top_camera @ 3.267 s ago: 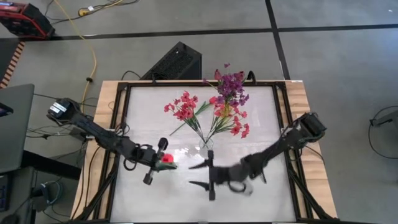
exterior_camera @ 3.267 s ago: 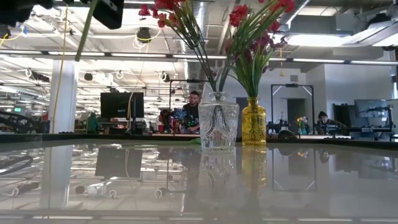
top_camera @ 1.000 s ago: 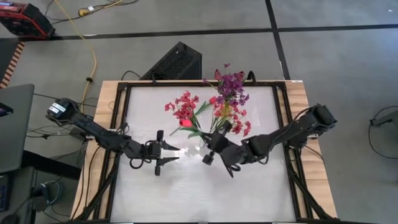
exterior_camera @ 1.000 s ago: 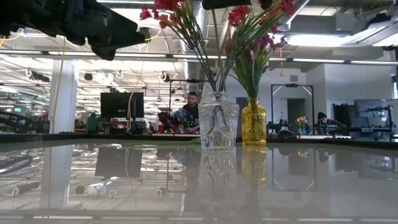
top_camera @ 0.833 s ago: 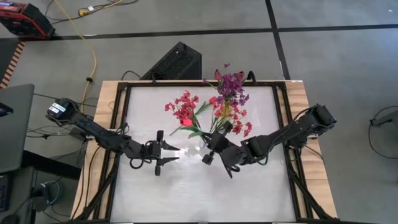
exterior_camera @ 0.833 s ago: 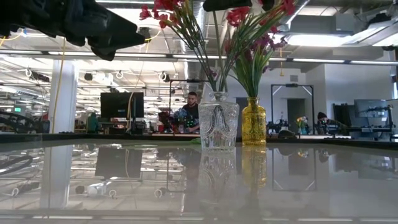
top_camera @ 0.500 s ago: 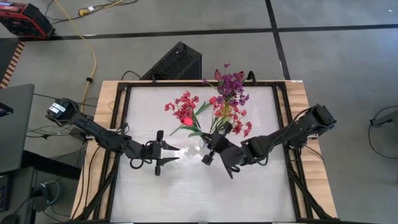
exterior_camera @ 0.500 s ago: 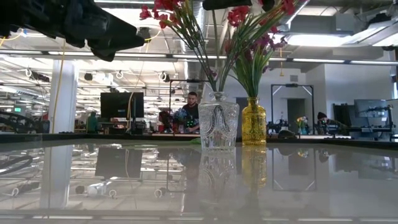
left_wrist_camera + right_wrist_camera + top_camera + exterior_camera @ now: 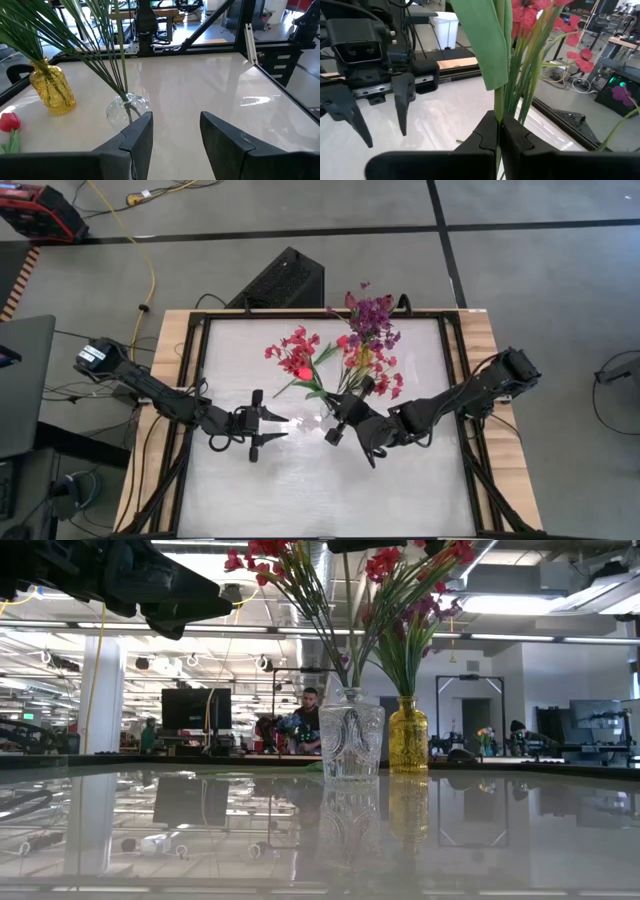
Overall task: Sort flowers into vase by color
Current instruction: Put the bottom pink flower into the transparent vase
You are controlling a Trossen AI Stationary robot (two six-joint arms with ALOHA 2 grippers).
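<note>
A clear glass vase holds red flowers near the table's middle. Just beyond it, an amber vase holds purple blossoms and some red ones. My right gripper hovers over the clear vase, shut on a red tulip. My left gripper hangs open to the left of the vases, with nothing between its fingers. My right gripper pinches the tulip's thin green stalk between its two fingers, below a broad leaf. The fingers lie across the stalk, coming from the table's right. The stalk stands steeply, lifted, with the bud leaning toward the far left. Its lower end reaches down into the clear vase's neck.
The white table top is bare in front of the vases. Black frame rails run along its sides. Beyond the far edge are a black box and a yellow cable on the floor.
The tulip's red bud has swung a little toward the table's far edge and my right gripper has taken it from my left over the clear vase. My left gripper has opened and moved down and sideways.
</note>
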